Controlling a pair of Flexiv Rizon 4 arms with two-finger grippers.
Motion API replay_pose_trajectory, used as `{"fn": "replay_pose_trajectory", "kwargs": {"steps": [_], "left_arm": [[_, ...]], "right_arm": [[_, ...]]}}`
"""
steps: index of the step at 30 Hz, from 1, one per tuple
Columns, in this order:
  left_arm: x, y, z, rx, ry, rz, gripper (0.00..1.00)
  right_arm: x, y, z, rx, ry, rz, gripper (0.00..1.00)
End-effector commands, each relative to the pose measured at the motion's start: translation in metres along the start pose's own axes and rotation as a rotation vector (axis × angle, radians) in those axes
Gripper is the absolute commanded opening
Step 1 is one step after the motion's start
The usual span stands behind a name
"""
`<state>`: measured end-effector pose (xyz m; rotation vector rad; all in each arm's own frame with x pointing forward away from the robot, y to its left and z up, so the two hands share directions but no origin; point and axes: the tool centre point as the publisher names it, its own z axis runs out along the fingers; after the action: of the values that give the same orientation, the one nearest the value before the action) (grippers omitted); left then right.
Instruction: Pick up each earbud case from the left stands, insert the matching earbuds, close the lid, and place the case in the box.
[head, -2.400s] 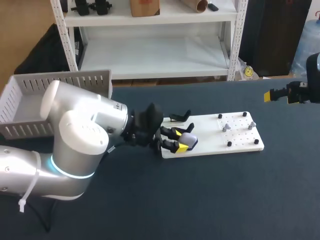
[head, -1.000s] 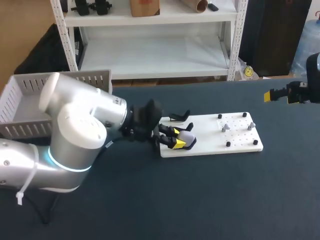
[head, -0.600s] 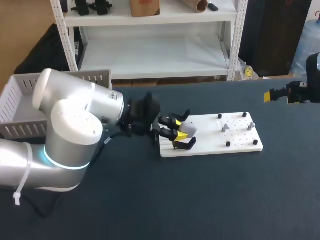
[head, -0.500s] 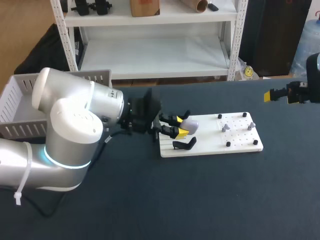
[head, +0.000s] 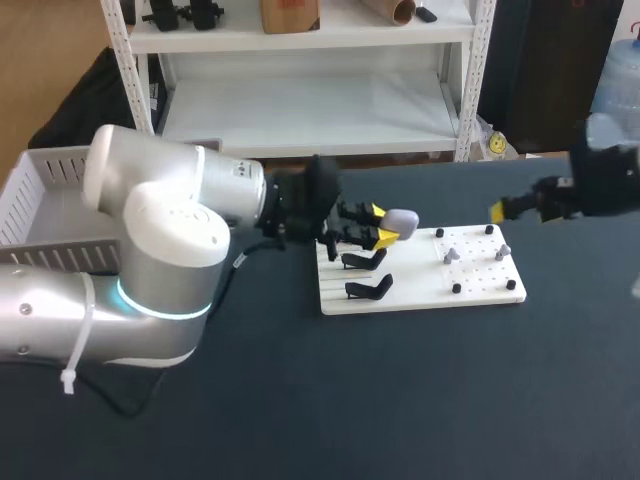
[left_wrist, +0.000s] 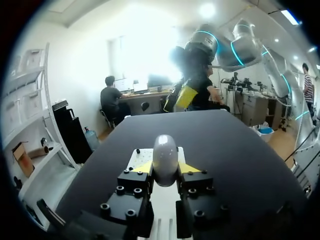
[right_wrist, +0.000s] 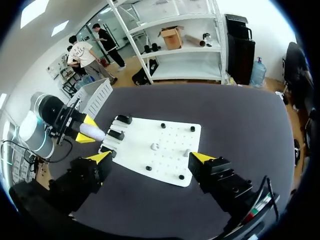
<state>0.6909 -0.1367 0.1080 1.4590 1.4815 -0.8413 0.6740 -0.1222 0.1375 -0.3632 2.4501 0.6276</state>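
Lilac-grey earbud case (head: 400, 218) now hangs above the white board's (head: 430, 296) left half, clamped between the left gripper's (head: 383, 226) yellow tips. A moment ago it was lower, barely off its stand. All three black stands (head: 363, 260) at the board's left edge are bare. Right gripper (head: 515, 207) has swung in from the tabletop's right edge, jaws wide apart, empty. Pickup looks done; the earbuds (head: 452, 255) on the board's right half likely go in next.

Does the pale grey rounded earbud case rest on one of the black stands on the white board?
No, the pale grey earbud case is held in the left gripper, and all three black stands are bare.
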Motion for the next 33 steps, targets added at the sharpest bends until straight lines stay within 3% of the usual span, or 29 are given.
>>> {"fn": "replay_pose_trajectory", "kwargs": {"steps": [1,14,33], "left_arm": [[-0.009,0.01,0.012,-0.003,0.008,0.006,0.0],[-0.016,0.011,0.022,0.028,0.011,0.029,0.0],[-0.017,-0.008,0.027,0.074,-0.007,0.052,0.0]], "right_arm": [[0.006,0.027,0.01,0.08,0.012,0.002,1.0],[0.012,0.054,0.03,0.029,0.058,-0.028,1.0],[0.004,0.056,0.033,0.052,0.067,-0.034,1.0]]}}
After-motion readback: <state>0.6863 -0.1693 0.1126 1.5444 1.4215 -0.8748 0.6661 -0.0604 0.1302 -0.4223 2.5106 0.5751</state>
